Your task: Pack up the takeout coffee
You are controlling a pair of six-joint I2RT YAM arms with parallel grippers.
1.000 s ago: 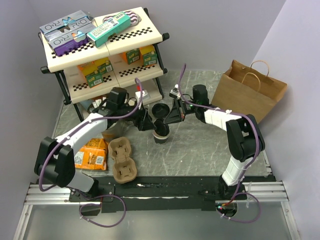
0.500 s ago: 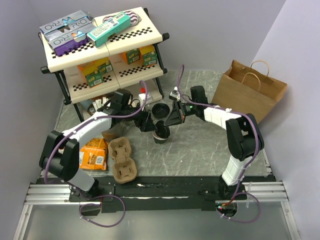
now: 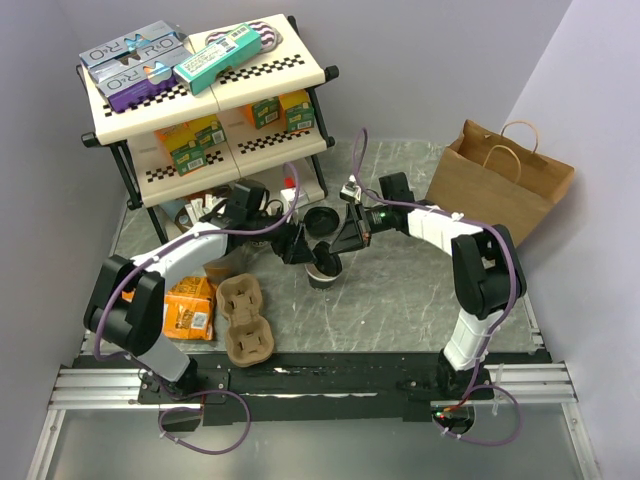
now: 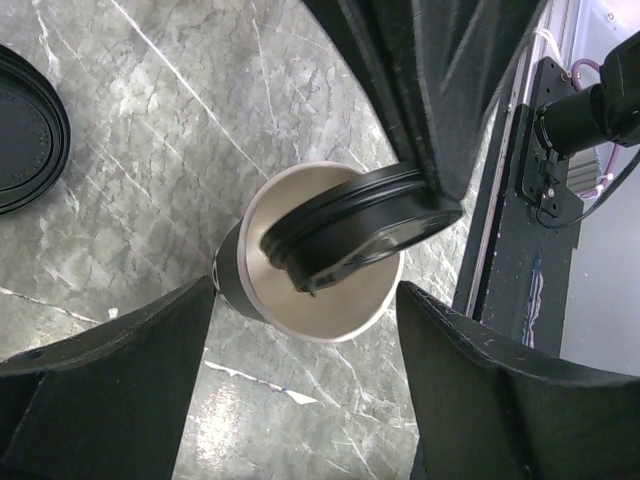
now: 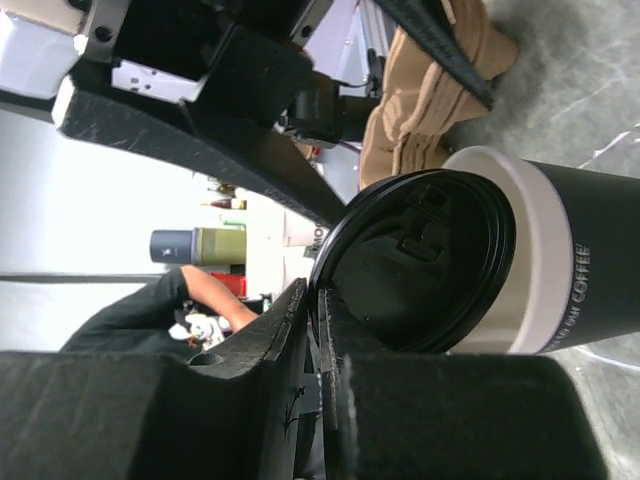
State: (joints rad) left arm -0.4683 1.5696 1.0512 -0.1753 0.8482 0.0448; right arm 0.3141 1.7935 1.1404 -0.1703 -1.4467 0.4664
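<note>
Takeout coffee (image 5: 565, 270): dark wall printed "COFFEE" (letters before it unreadable), upright on bench (image 4: 150, 150) between wide-spread fingers of left end effector (image 4: 305, 295). Right end effector (image 5: 318, 295), narrow, pinches rim of tilted black lid (image 5: 420, 260) over cup mouth; left end effector pitched downward, right nearly level.

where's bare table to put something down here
Bare table between the cup and the paper bag, and in front of the cup, beside the carrier. Crowded on the left: shelf, snack bag, carrier.
</note>
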